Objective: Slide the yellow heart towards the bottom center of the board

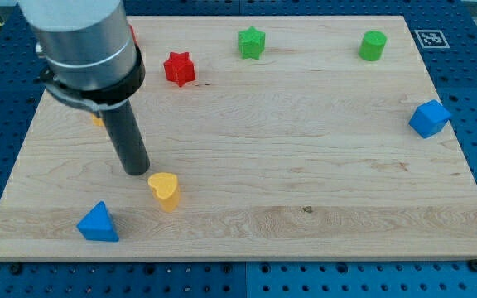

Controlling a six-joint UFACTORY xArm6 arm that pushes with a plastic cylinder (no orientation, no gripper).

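The yellow heart lies on the wooden board at the lower left. My tip rests on the board just up and left of the heart, very close to it; it does not touch the heart. The arm's grey body fills the view's top left.
A blue triangle sits at the bottom left, below and left of the heart. A red star, a green star and a green cylinder lie along the top. A blue cube is at the right edge. An orange-yellow block peeks out behind the rod.
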